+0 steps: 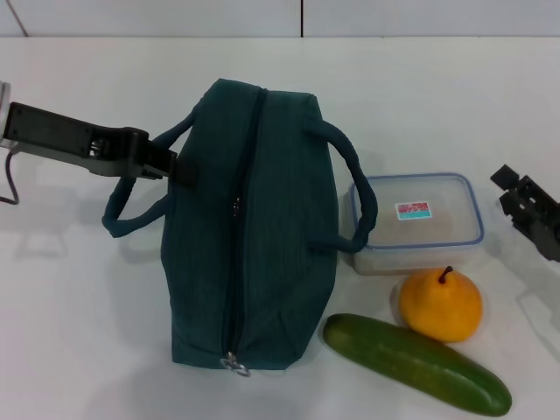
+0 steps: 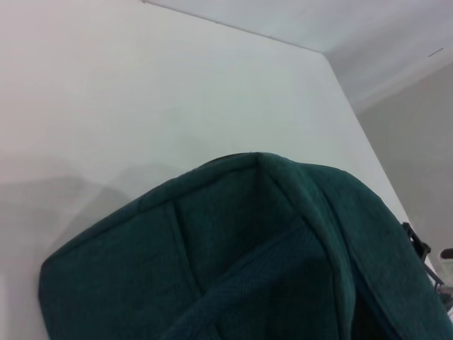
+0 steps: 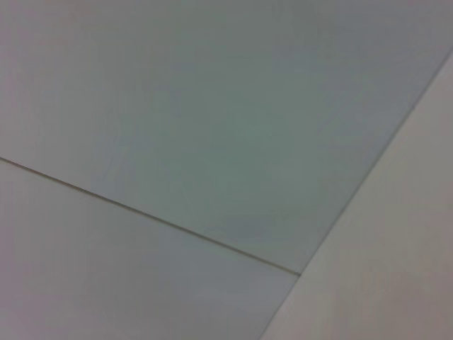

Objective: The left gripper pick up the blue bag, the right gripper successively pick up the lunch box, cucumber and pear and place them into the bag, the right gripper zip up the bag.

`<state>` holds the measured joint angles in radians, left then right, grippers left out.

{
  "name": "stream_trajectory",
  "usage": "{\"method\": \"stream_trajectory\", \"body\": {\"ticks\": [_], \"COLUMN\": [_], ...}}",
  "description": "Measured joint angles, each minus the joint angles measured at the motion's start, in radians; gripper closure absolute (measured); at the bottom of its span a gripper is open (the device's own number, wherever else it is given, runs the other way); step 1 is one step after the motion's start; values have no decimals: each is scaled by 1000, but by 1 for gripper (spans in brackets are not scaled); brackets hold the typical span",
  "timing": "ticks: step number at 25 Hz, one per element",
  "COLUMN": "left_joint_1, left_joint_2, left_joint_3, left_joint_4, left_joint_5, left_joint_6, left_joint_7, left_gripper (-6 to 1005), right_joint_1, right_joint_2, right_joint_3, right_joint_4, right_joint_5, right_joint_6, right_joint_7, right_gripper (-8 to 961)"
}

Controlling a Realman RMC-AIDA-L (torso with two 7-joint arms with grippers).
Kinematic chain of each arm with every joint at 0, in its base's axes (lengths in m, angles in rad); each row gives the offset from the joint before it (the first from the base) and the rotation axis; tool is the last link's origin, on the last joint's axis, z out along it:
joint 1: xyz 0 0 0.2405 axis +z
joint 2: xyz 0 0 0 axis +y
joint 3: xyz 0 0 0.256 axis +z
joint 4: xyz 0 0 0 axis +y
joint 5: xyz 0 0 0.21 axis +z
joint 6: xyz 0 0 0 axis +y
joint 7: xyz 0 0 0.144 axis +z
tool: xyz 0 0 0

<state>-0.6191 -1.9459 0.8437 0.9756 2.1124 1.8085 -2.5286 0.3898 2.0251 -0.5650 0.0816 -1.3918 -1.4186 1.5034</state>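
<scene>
Two grippers show: the left gripper (image 1: 166, 164) touches the blue bag's (image 1: 262, 227) nine-o'clock side, fingertips hidden, grip unclear. Right gripper (image 1: 525, 206), at three o'clock, is cut off.

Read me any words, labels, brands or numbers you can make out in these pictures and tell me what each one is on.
Sticker on the lunch box lid: red and turquoise with white marks, too small and blurred to read.
The blue bag, the pear and the cucumber: no text visible.
Left and right wrist views: no text.
</scene>
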Motion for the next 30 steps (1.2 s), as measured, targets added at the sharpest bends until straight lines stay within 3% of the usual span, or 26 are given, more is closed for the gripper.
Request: {"method": "stream_trajectory", "body": {"ticks": [15,30], "left_joint_1": [0,1], "left_joint_2": [1,0], "left_joint_3": [-1,-2], "left_joint_4": [0,0], "left_joint_5": [0,-3], "left_joint_6": [0,2], "left_joint_7": [4,8], "left_gripper": [946,946], "right_joint_1": [22,81], "right_joint_2": [3,3], "right_joint_3": [5,7], "right_joint_4": [70,53], "right_joint_5": [-1,-1], "right_joint_6": [7,8], "right_joint_7": [31,67], "right_gripper": [160,159]}}
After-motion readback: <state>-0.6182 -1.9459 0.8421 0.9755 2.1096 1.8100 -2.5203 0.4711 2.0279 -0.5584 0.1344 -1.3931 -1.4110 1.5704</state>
